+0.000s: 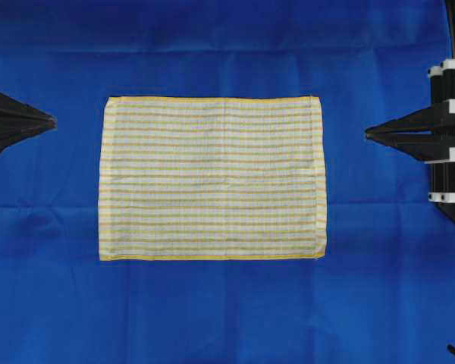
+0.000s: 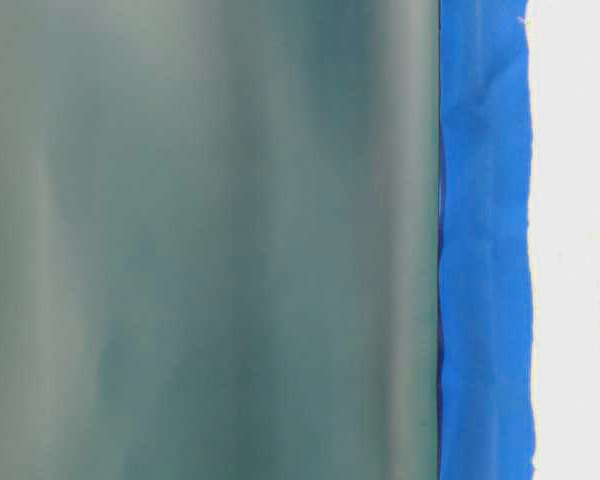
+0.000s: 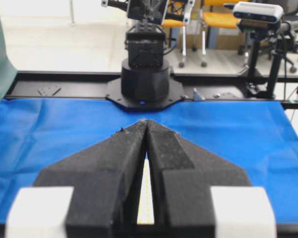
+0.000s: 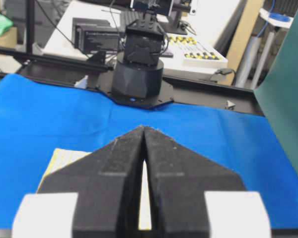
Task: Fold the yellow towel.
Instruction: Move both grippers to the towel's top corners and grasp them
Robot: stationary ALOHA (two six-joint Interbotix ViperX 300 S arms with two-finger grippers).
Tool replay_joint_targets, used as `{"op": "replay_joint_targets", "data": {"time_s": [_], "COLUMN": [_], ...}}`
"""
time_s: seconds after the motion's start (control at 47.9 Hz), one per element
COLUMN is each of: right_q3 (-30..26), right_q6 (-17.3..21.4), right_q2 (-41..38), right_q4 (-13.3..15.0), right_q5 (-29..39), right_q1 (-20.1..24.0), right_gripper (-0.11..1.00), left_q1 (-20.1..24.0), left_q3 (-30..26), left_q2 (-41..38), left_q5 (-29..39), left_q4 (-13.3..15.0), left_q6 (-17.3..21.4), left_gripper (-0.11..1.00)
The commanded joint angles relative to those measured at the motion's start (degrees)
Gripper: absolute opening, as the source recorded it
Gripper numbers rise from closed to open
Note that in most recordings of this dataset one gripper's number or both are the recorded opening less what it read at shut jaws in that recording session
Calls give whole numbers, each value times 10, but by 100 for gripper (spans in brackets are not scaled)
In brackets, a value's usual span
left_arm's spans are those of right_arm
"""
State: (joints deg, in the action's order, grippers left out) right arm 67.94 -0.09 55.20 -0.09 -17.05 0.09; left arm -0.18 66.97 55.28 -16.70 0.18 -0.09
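Observation:
The yellow towel (image 1: 212,178) lies flat and spread out as a full rectangle in the middle of the blue cloth (image 1: 212,318), its yellow hems along all sides. My left gripper (image 1: 53,120) hovers left of the towel's upper left corner, shut and holding nothing. Over on the right, my right gripper (image 1: 367,133) is also shut and holds nothing, its tips a short way off the towel's right edge. In the left wrist view the left gripper (image 3: 146,122) shows its tips pressed together, with a strip of the towel (image 3: 147,198) seen between the fingers. In the right wrist view the right gripper (image 4: 143,128) is equally shut, the towel (image 4: 64,158) peeking out at its left.
The blue cloth covers the whole table. The opposite arm's base (image 3: 145,79) stands at the far edge in the left wrist view, and the other base (image 4: 137,79) in the right wrist view. A green backdrop (image 2: 210,240) fills the table-level view beside a blue cloth edge (image 2: 485,250).

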Motion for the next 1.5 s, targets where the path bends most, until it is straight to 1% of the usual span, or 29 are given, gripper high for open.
{"op": "replay_joint_targets", "data": {"time_s": [0.0, 0.063, 0.146, 0.251, 0.397, 0.564, 0.606, 0.648, 0.69, 0.731, 0.878, 0.919, 0.94, 0.982, 1.128, 1.295, 1.379, 1.483], "right_q3": [-17, -22, -28, -32, -29, -27, -29, -30, -31, -31, -32, -32, -32, -32, -36, -38, -40, -40], "right_q6": [5, 6, 10, 11, 11, 11, 11, 11, 11, 11, 11, 11, 11, 11, 11, 11, 11, 11], "right_q2": [-6, -11, -22, -40, -76, -138, -160, -179, -200, -221, -296, -322, -332, -352, -412, -464, -483, -497], "right_q4": [-2, -13, -22, -34, -51, -75, -80, -83, -84, -84, -89, -89, -89, -90, -91, -92, -92, -99], "right_q5": [1, 11, 35, 63, 75, 77, 80, 82, 82, 82, 73, 64, 60, 51, 22, -7, -13, -16], "right_q1": [-4, -7, -22, -57, -105, -155, -165, -174, -183, -192, -218, -228, -231, -237, -256, -272, -272, -272], "right_gripper": [0, 0, 0, 0, 0, 0, 1, 2, 8, 18, 62, 74, 76, 75, 65, 65, 65, 65], "left_q1": [3, 7, 13, 32, 68, 112, 120, 127, 134, 140, 156, 163, 166, 177, 207, 228, 230, 230], "left_q3": [-6, -8, -7, -5, -4, -4, -4, -4, -4, -3, 0, 2, 3, 6, 15, 16, 12, 8], "left_q2": [-9, -11, -18, -35, -83, -153, -170, -186, -203, -222, -278, -294, -303, -326, -392, -462, -487, -512], "left_q5": [9, 21, 28, 33, 34, 29, 27, 24, 19, 12, -22, -33, -39, -52, -88, -129, -138, -147], "left_q4": [24, 24, 23, 23, 23, 23, 23, 23, 23, 23, 23, 23, 24, 23, 23, 23, 23, 23], "left_q6": [5, 5, 9, 11, 12, 13, 12, 12, 12, 12, 12, 12, 12, 12, 12, 12, 12, 12], "left_gripper": [0, 0, 0, 0, 0, 1, 3, 9, 19, 30, 76, 84, 86, 86, 81, 80, 79, 79]}}
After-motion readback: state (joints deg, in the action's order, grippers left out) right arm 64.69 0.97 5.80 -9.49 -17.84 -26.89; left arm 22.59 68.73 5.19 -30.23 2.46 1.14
